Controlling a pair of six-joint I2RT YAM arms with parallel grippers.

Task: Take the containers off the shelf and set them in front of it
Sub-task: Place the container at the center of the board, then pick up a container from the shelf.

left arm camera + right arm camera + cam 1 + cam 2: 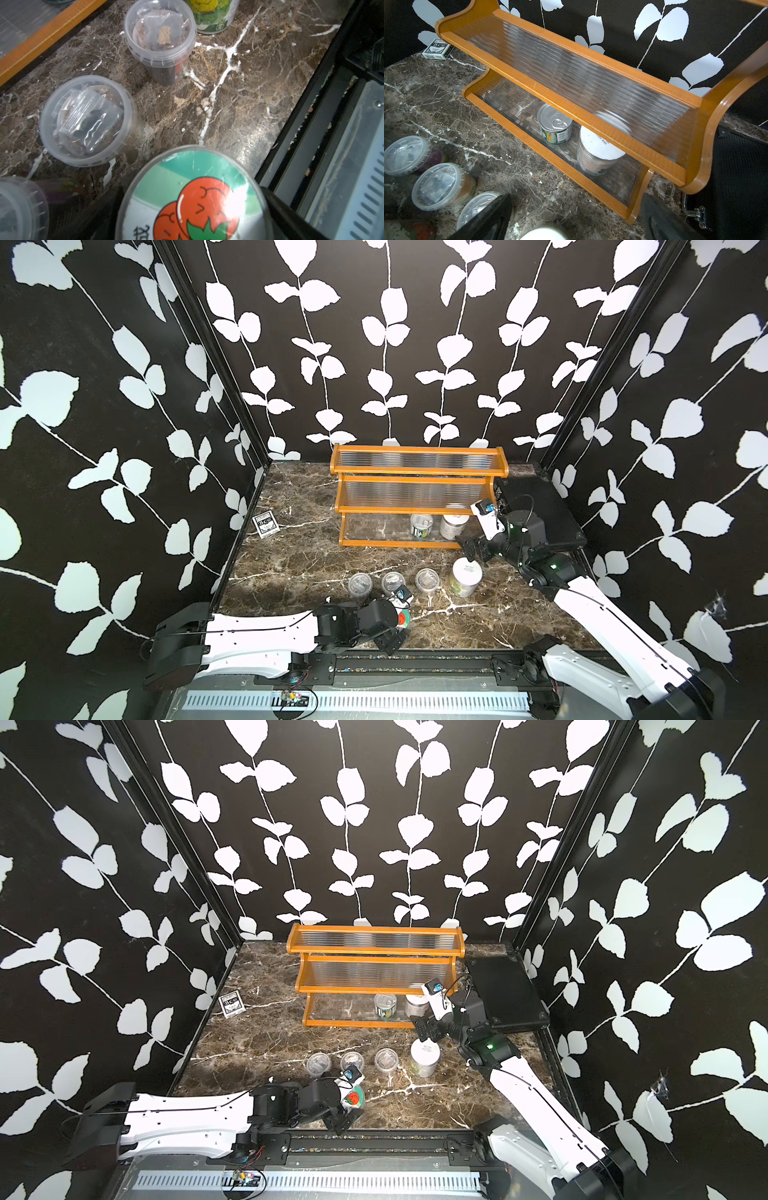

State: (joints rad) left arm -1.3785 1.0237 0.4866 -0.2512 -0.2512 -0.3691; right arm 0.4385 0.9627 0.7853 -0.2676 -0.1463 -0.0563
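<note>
The bench [291,568] is brown marble, and black walls with white leaves stand around it. In both top views the shelf [415,470] stands at the back. The right pincer [471,549] hangs wide with nothing in it. Just behind it, on the lowest step, stand a tin can [420,526] and a white-lidded jar [453,524]. Just below it, another jar [465,577] stands on the bench. The left pincer [397,630] is around a tomato cup [405,619], and three clear cups [392,581] stand in a row just past it.

In the left wrist view the fingers [280,207] sit wide at both sides of the tomato cup [193,197]. Whether they squeeze it cannot be told.

In the right wrist view the tin can [554,126] and white-lidded jar [598,149] are ahead of the right pincer, inside the shelf [571,83].
</note>
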